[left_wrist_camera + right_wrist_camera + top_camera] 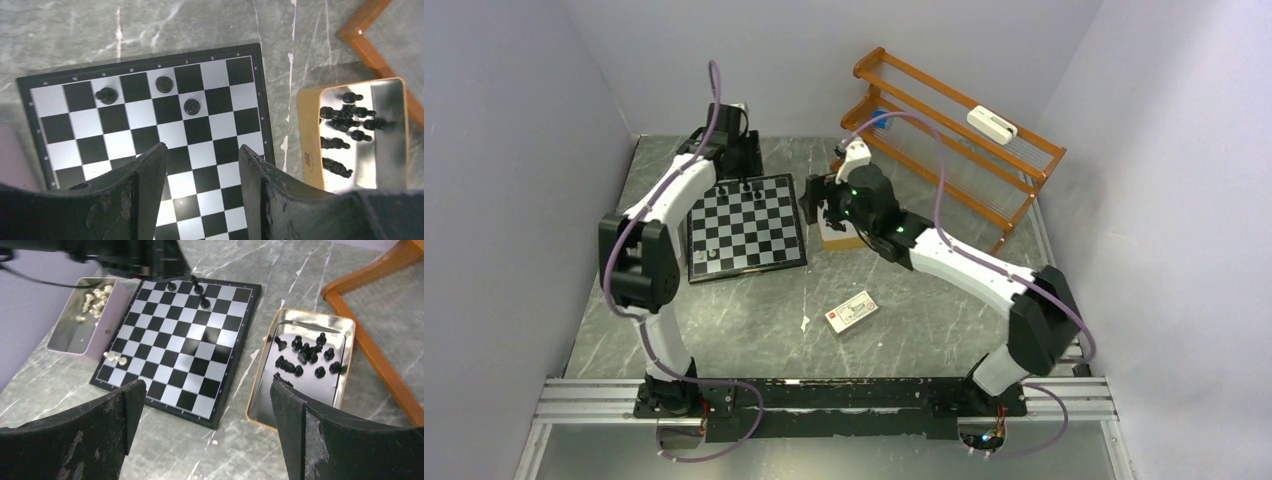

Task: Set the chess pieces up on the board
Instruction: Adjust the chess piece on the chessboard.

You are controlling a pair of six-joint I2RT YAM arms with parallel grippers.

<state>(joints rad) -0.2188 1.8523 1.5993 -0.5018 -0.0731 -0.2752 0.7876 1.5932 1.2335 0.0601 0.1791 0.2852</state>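
Note:
The board (200,135) lies flat below my left gripper (202,155), whose fingers stand apart with nothing between them. Three black chess pieces (164,84) stand upright near the board's far edge. Two or three pale pieces (115,358) sit at the board's (185,345) near-left corner in the right wrist view. My right gripper (207,390) hangs wide open and empty above the table, between the board and a gold-rimmed tin (260,390) that holds several black pieces (305,352). From above, the board (746,225) lies left of the right gripper (817,205).
A pale pink tin (107,322) with several white pieces lies left of the board. A wooden rack (954,130) stands at the back right. A small white-and-red card box (851,312) lies on the table in front. Grey walls close in on both sides.

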